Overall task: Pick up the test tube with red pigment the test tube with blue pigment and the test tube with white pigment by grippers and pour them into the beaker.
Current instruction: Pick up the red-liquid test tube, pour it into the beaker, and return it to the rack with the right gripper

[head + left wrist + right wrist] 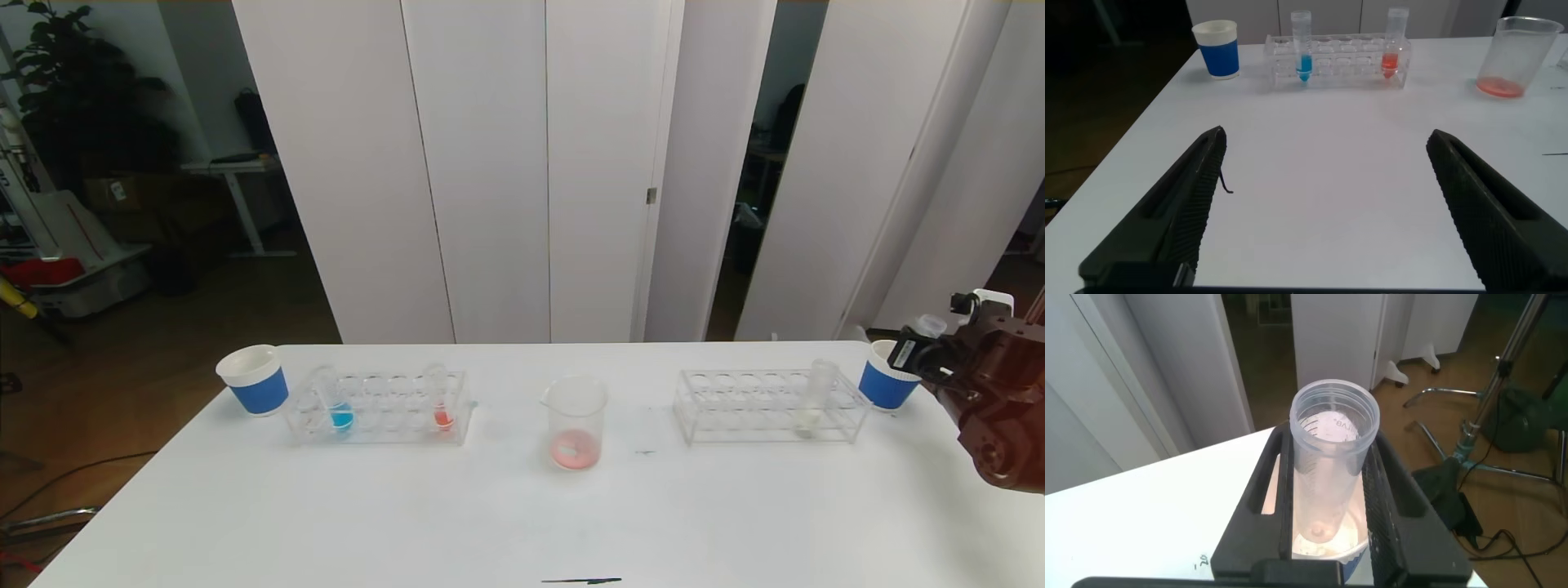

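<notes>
Right pincer (1327,498) grips empty clear tube (1333,457); left pincer (1323,204) spread; beaker (575,420) holds red.

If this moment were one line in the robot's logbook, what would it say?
right gripper: shut on empty clear tube above blue paper cup | left gripper: open, idle | clear beaker: red liquid only

Right gripper (1327,498) clamped on a clear empty tube (1333,457), open mouth toward camera, faint print inside the rim. Below it, what looks like a white cup rim (1327,547). White table (1143,523) edge; wood floor (1413,392) and stand legs beyond.
</notes>
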Robot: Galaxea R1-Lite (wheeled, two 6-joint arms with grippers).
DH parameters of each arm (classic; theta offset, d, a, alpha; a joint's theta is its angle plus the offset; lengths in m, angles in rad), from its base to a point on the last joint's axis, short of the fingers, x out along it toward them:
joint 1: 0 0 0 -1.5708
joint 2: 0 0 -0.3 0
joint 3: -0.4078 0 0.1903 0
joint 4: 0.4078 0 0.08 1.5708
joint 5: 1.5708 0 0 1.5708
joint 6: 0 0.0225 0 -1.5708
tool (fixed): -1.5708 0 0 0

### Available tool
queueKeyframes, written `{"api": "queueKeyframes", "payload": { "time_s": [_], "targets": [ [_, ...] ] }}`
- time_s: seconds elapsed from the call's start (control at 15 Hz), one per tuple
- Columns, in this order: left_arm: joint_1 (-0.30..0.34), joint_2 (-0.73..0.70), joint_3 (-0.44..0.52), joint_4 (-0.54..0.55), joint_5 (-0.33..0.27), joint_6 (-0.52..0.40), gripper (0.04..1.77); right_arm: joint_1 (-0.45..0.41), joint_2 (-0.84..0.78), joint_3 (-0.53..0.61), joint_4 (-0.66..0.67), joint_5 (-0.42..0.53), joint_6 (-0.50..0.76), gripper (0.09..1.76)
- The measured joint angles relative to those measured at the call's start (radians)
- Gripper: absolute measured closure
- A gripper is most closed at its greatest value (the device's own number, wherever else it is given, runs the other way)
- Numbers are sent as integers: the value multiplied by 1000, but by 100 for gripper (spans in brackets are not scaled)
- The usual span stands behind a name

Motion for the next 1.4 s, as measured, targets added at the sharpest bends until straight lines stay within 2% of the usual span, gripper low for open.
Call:
{"api": "queueKeyframes", "payload": {
  "time_s": [0.13,0.2,0.27,0.4,0.47,0.53,1.0,1.4],
  "targets": [
    [0,0,0,0,0,0,6,-1,6,0,2,5,0,127],
    [0,0,0,0,0,0,6,-1,8,0,3,21,0,121],
    [0,0,0,0,0,0,6,-2,8,3,2,32,0,101],
    [0,0,0,0,0,0,6,-7,8,3,2,36,0,32],
    [0,0,0,0,0,0,6,-9,8,0,2,36,0,14],
    [0,0,0,0,0,0,6,-11,7,-1,3,36,0,10],
    [0,0,0,0,0,0,6,-19,-77,6,36,46,-4,10],
    [0,0,0,0,0,0,6,-10,-397,25,312,133,-9,10]
  ]
}}
